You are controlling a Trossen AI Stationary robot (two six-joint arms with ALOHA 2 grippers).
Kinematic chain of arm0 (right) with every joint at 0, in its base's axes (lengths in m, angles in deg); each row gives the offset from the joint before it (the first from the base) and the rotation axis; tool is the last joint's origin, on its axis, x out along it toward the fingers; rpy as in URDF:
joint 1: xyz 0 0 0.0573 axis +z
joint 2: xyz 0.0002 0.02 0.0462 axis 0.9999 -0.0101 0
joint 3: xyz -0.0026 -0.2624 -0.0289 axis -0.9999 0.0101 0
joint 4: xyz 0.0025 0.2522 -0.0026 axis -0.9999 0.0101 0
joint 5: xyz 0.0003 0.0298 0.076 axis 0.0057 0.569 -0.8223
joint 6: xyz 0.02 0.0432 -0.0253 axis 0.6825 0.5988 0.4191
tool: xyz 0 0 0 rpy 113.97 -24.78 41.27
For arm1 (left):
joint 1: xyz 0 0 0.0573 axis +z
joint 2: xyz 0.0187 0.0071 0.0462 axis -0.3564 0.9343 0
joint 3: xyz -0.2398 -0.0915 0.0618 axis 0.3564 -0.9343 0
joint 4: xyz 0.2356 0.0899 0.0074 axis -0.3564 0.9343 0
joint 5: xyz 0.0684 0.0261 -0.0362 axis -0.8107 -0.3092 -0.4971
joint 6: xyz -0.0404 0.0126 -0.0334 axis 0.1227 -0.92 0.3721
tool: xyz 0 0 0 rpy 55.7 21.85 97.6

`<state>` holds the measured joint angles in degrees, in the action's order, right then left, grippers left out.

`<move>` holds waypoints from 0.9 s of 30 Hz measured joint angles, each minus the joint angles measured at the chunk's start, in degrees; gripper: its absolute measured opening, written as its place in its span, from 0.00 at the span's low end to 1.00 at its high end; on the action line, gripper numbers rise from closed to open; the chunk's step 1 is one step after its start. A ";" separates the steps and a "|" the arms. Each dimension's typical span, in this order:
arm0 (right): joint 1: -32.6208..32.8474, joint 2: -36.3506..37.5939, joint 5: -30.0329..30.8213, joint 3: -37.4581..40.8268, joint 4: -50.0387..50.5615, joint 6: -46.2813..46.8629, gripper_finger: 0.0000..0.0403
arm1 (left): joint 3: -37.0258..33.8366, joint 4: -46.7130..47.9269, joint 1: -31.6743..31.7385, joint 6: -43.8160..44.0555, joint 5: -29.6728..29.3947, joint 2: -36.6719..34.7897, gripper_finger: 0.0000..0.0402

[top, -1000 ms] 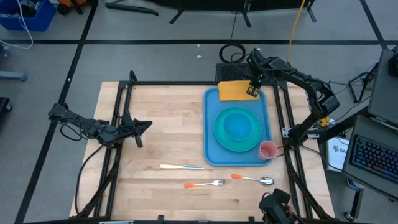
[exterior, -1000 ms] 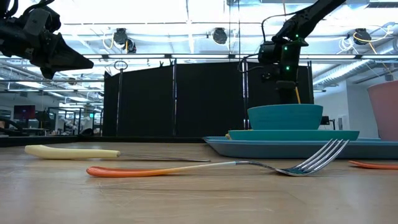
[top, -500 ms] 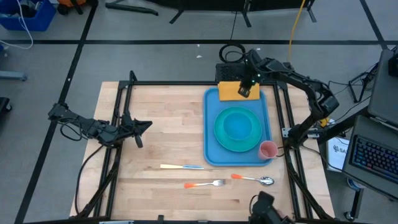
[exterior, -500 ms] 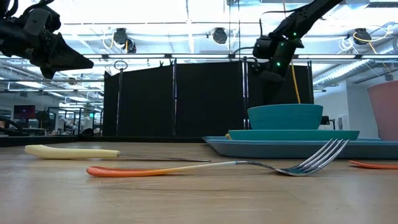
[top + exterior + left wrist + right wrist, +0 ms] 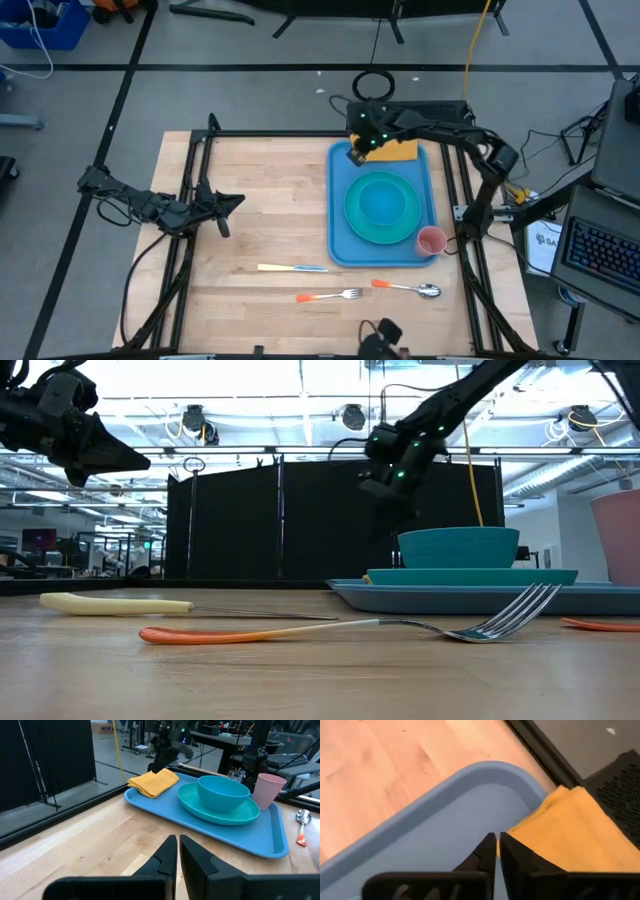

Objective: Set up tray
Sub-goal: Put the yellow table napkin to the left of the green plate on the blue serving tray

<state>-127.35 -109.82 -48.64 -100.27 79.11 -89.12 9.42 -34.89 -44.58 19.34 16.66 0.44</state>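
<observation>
Two tools: from above, my right tool hangs shut and empty at the tray's eleven o'clock corner, over the napkin's edge. Right wrist: fingers together. Left tool waits at nine o'clock, pinched shut, holding nothing.

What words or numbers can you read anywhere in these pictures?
"SA": the start of a cut-off word on a white label right of the table, seen from above.
Nothing readable on the tray, plate, cup, napkin or cutlery.
The far office screens in the low view are too small to read.
</observation>
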 joint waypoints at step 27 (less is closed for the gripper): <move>0.75 -18.33 12.22 -20.29 21.25 8.58 0.00 | 0.00 0.02 0.00 0.00 -0.04 0.00 0.06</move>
<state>-126.60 -128.15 -36.41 -120.56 100.35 -80.54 9.42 -34.86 -44.58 19.34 16.62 0.44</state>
